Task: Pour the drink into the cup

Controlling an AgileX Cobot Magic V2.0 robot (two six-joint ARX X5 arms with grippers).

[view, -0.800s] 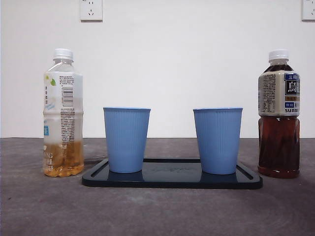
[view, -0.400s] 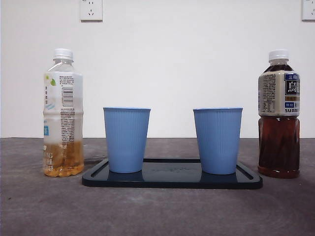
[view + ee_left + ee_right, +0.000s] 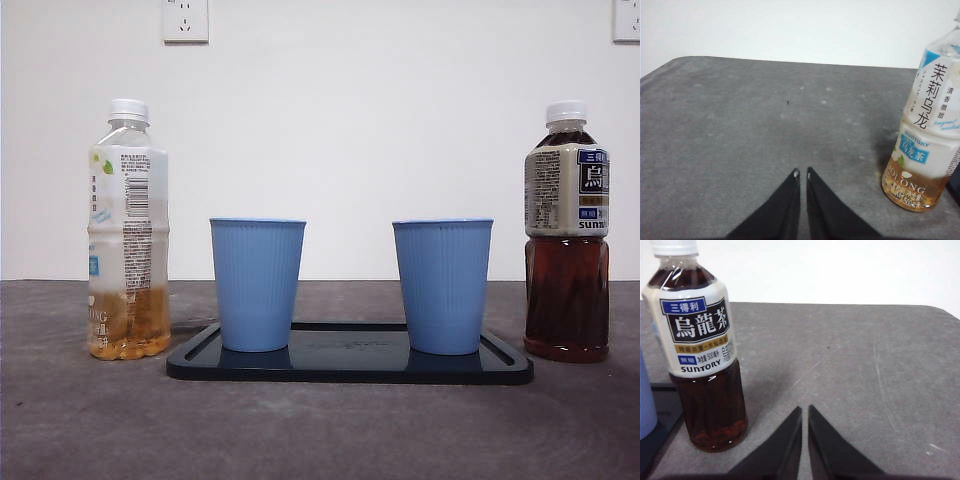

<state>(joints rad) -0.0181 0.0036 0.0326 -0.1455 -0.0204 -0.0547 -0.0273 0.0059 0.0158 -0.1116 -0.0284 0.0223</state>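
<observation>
Looking level across the table in the front view, a shallow dark tray (image 3: 350,372) serves as the landmark. Two blue ribbed cups stand upright on it: the left cup (image 3: 257,284) and the right cup (image 3: 442,285), well apart. Off one end of the tray stands a clear jasmine oolong bottle (image 3: 128,230), white cap on, pale tea filling only its lower part. Off the other end stands a dark oolong bottle (image 3: 567,232), also capped, nearly full of brown tea. Both bottles are upright, long axis vertical, on the grey matte tabletop (image 3: 320,430). No arm shows here.

From the left wrist view, the left gripper (image 3: 801,173) hovers over bare tabletop with its black tapered jaws clenched nearly together on nothing. The jasmine bottle stands near it, off to one side of the jaws rather than between them; its plastic is glossy, with a wrapped paper-like label.

From the right wrist view, the right gripper (image 3: 805,409) is likewise pinched closed and empty. The dark bottle stands near and to one side, just beside the tray's corner, with a sliver of blue cup at the edge.

Each arm seems about equally close to its own bottle, so either could start; jaws must spread and swing sideways to straddle a bottle's round body. The caps being on may complicate pouring.
</observation>
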